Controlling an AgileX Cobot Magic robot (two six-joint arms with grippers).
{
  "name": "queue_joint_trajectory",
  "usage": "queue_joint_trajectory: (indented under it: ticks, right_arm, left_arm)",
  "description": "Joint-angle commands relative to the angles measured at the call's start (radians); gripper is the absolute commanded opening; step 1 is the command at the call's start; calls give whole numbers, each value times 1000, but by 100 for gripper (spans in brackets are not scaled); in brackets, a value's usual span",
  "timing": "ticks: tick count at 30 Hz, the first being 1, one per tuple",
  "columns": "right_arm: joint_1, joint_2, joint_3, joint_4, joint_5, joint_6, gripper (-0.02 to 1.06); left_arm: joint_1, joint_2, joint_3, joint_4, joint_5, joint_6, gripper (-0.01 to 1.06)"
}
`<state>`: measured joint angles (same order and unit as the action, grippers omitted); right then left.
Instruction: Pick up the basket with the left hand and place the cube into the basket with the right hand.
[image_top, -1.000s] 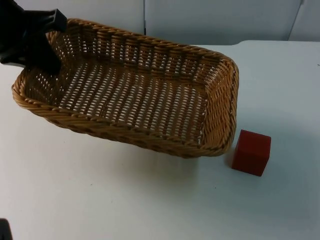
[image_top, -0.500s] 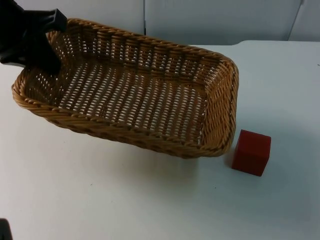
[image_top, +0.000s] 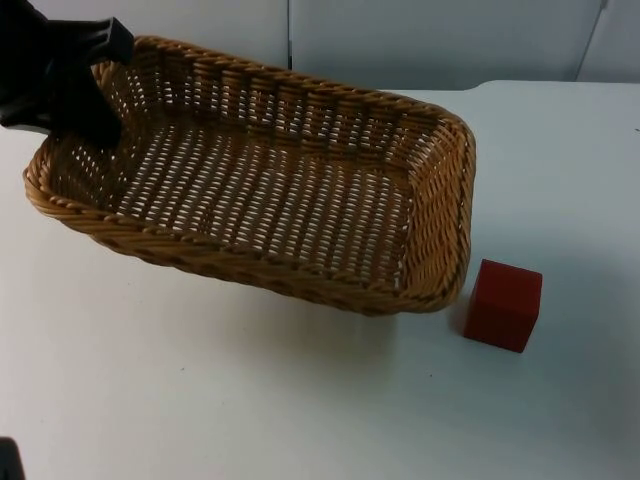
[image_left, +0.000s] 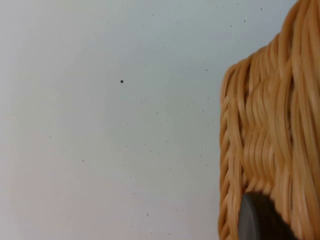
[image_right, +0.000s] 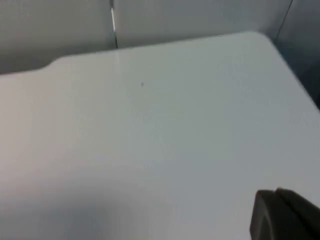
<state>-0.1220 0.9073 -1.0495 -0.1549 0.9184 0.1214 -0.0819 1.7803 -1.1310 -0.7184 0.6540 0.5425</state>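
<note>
Hardly anything has changed over the last second: the basket is held at the same slight tilt, and the cube lies where it lay. The left gripper is pinched on the wicker rim at the basket's far left corner, one fingertip being pressed against the weave. The basket stretches away from this claw towards the cube, which rests on the table just beside the basket's opposite end, well apart from the claw. The lift is judged done or paused, so the cube's pick-up falls next to the right gripper, waiting over bare table; its fingers' state cannot be told. No brand, label or writing can be read.
</note>
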Motion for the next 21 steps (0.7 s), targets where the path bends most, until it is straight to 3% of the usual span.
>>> queue_joint_trajectory:
  ticks: [1, 3, 7, 8, 9, 10, 13, 17, 21]
  right_arm:
    - [3, 130, -23, 63, 54, -33, 0]
    - [27, 229, -23, 119, 84, -52, 5]
    - [115, 353, -18, 182, 81, -51, 27]
    - [148, 391, -13, 207, 61, -51, 39]
    - [189, 439, 0, 243, 19, -48, 60]
    - [189, 439, 0, 243, 19, -48, 60]
    - [266, 536, 22, 269, -55, -35, 106]
    - [319, 629, 41, 266, -131, 37, 105]
    - [370, 728, 45, 303, -225, 37, 105]
  left_arm:
    - [1, -14, -9, -32, -3, -12, 0]
    - [1, -14, -9, -32, -5, -12, 0]
    - [1, -14, -9, -32, -5, -12, 0]
    - [1, -14, -9, -32, -5, -12, 0]
    - [1, -14, -9, -32, -5, -12, 0]
    - [1, -14, -9, -32, -5, -12, 0]
    - [1, -14, -9, -32, -5, -12, 0]
    - [1, -14, -9, -32, -5, -1, 0]
    - [1, -14, -9, -32, -5, -1, 0]
